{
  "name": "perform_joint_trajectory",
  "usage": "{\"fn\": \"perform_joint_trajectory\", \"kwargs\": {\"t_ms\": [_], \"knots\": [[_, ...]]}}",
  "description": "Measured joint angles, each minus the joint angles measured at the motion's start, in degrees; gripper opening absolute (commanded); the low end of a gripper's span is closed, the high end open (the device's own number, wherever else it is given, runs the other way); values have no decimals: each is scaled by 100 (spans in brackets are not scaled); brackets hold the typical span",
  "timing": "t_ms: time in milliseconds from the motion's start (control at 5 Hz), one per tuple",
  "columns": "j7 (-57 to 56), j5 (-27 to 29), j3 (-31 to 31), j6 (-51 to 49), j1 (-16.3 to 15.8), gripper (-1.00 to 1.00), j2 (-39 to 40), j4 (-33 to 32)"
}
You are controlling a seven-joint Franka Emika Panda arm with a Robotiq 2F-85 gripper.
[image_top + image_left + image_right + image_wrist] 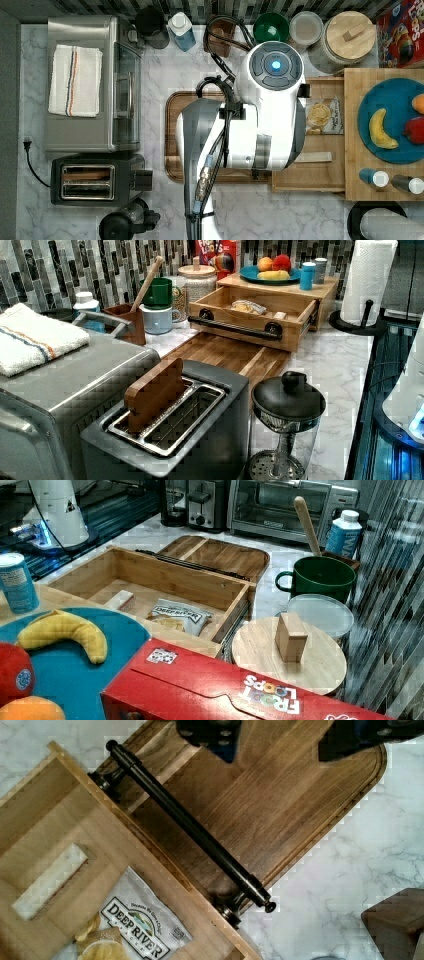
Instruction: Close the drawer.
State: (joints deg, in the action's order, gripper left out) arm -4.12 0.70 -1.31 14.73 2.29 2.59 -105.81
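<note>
The light-wood drawer (310, 172) stands pulled out from under the bamboo slab (355, 80), over the dark walnut board (172, 135). In the left view, the drawer (295, 315) carries a black bar handle (235, 329) on its front wall. Inside the drawer (150, 575) lie a chips bag (175, 615) and a small white block (119, 600). In the wrist view my gripper (280, 737) is open above the dark board (280, 805), a short way off the handle (190, 827) and touching nothing. The white arm (270, 105) covers the drawer's front in the top view.
A toaster (95, 180) and toaster oven (85, 82) stand at the top view's left. Mugs (270, 27), a lidded jar (347, 37) and a cereal box (400, 32) line the back. A blue plate (392, 95) with fruit sits on the slab. A paper towel roll (367, 275) stands nearby.
</note>
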Motion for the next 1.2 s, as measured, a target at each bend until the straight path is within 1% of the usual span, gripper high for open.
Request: {"fn": "perform_joint_trajectory", "kwargs": {"t_ms": [400, 600, 800, 1000, 1200], "knots": [[-2, 0, 0, 74, 69, -100, 12, -34], [-2, 0, -20, 87, 88, 100, 17, -84], [-21, 4, -23, 274, 95, 100, -9, -218], [-202, 1, -23, 214, 83, 100, 17, -336], [-896, 5, 88, 225, 141, 100, 44, -526]]}}
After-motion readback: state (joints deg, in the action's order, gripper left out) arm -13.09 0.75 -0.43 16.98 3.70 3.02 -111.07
